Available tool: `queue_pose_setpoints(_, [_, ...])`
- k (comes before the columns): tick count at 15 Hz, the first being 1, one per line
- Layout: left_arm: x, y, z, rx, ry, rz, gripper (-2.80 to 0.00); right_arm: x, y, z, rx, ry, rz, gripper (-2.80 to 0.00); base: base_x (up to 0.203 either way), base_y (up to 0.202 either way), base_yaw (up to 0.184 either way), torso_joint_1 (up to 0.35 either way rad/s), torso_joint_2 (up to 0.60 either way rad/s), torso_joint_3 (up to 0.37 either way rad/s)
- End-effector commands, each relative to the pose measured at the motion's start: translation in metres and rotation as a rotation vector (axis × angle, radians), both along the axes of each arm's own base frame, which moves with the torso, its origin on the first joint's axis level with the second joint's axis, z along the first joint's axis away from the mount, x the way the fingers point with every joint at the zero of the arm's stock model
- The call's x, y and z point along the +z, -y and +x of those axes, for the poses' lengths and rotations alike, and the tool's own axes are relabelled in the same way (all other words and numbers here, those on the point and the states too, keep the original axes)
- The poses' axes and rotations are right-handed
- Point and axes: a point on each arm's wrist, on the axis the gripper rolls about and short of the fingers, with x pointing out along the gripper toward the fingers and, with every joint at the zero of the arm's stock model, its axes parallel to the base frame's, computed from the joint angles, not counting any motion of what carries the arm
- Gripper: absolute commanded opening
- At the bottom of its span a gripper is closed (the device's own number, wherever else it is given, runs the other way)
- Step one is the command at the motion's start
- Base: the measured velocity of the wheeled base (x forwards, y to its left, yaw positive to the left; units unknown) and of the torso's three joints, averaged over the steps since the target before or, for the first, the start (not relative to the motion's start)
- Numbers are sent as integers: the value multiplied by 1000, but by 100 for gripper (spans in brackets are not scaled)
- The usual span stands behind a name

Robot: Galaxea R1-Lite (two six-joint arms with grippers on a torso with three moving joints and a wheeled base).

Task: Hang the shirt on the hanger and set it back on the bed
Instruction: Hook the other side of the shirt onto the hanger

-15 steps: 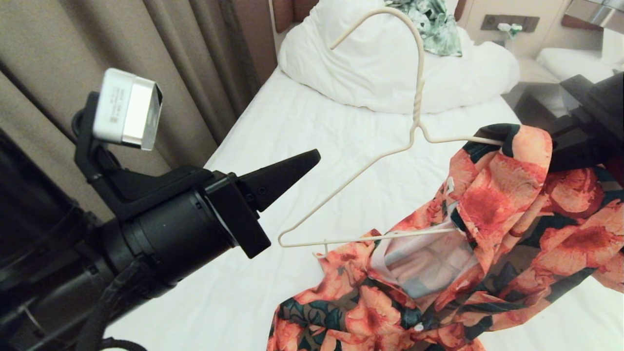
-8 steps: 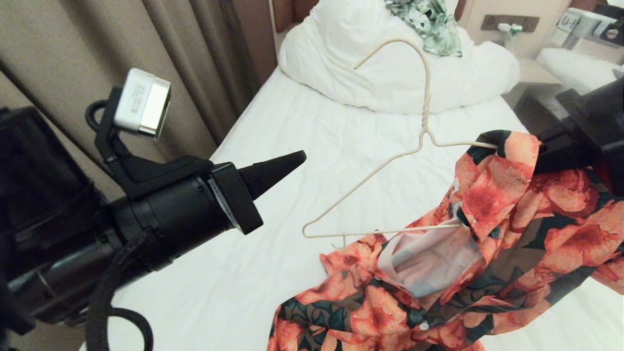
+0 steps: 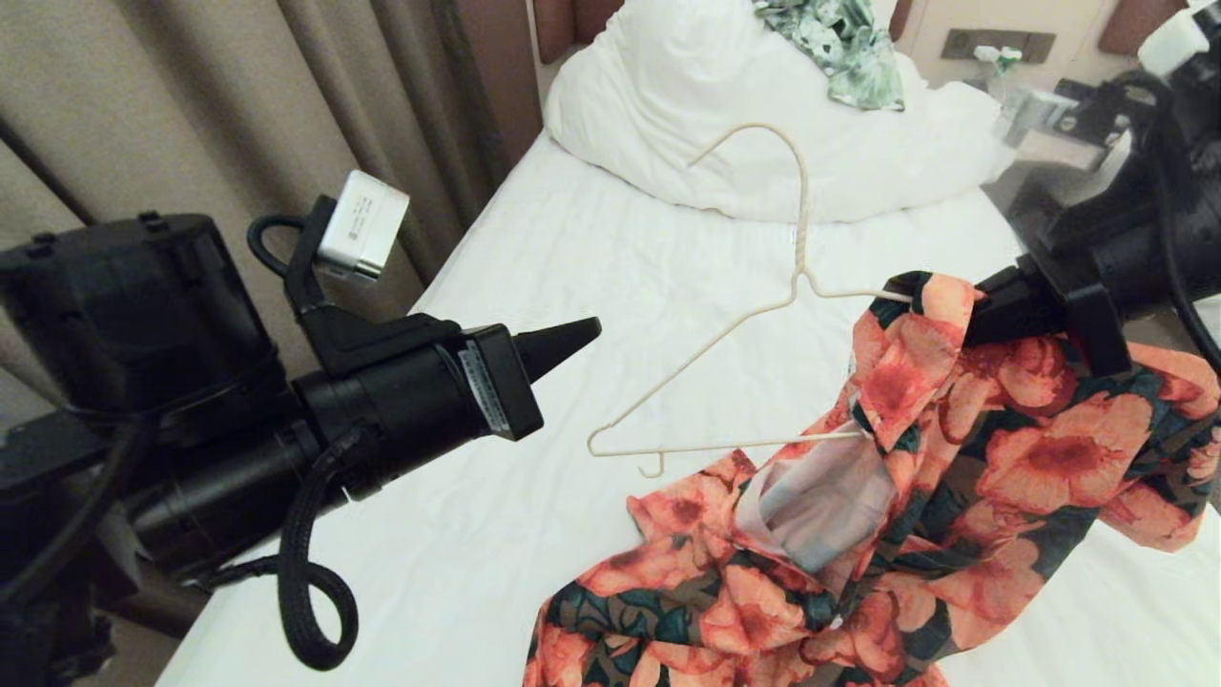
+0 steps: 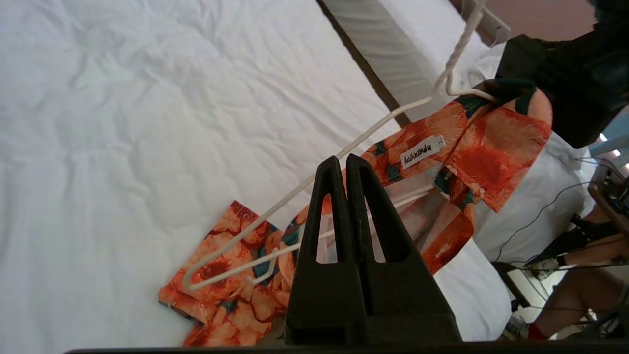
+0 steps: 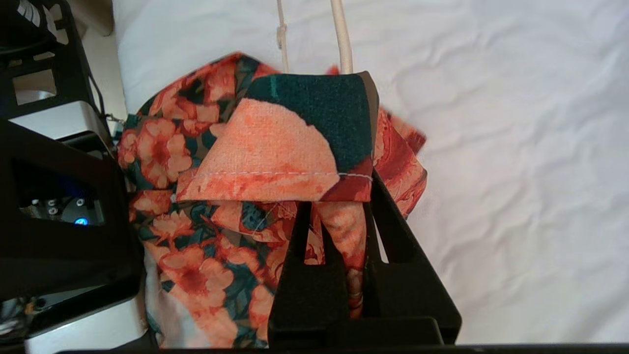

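Above one white bed (image 3: pixel 610 258), the right gripper (image 3: pixel 983 310) is pinching one floral shirt (image 3: pixel 916 496) and one cream wire hanger (image 3: pixel 754 315) at the shoulder, the shirt's bulk trailing onto the sheet. The left gripper (image 3: pixel 584 332) is hovering nearby, fingers closed and empty.

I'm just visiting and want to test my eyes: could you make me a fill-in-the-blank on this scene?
1. The right gripper is shut on the ____.
2. The left gripper holds ____.
3. The hanger's bare end points toward the ____ gripper.
4. The leaf-patterned garment lies on the white ____.

Missing: shirt; nothing; left; duvet
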Motion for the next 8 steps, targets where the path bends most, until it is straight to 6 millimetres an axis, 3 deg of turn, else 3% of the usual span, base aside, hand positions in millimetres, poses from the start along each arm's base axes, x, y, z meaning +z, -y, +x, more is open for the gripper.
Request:
queue_pose_setpoints(1, [-4, 3, 4, 0, -15, 10, -280, -21, 17, 18, -39, -93, 20, -280, 0, 0, 0, 0, 0, 0])
queue_pose_setpoints(4, [-8, 7, 7, -1, -38, 29, -280, -49, 46, 41, -138, -193, 17, -280, 0, 0, 0, 0, 0, 0])
queue_pose_setpoints(8, [-21, 19, 10, -17, -76, 65, -280, -80, 73, 47, -221, -278, -8, -280, 0, 0, 0, 0, 0, 0])
